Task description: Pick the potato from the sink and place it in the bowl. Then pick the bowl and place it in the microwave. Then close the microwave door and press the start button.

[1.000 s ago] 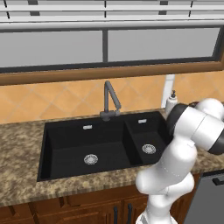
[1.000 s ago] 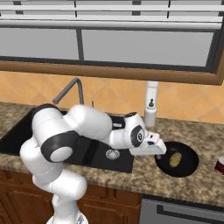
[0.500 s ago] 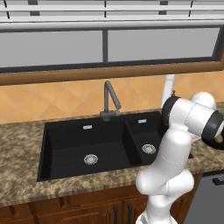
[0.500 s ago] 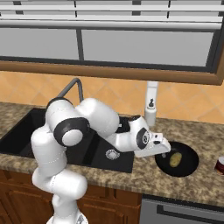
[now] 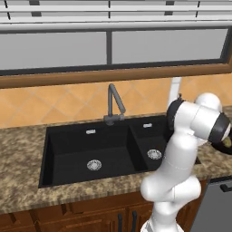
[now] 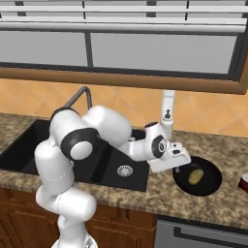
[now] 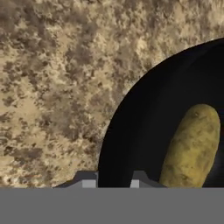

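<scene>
Lying in the glossy black bowl [image 6: 209, 186], the lumpy oval potato [image 6: 195, 177]; gripper [image 7: 111, 180] narrowly parted, empty.

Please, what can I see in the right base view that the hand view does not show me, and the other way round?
Right base view alone: the black double-basin sink with its grey angular faucet, a white bottle by the wall, and the pincer reaching the bowl's near rim.

Hand view alone: the close detail of the pincer straddling that rim, one fingertip outside over the counter, the other inside.

Both: the small oval yellowish-tan potato lying in the round shallow black bowl on the speckled brown stone counter.
</scene>
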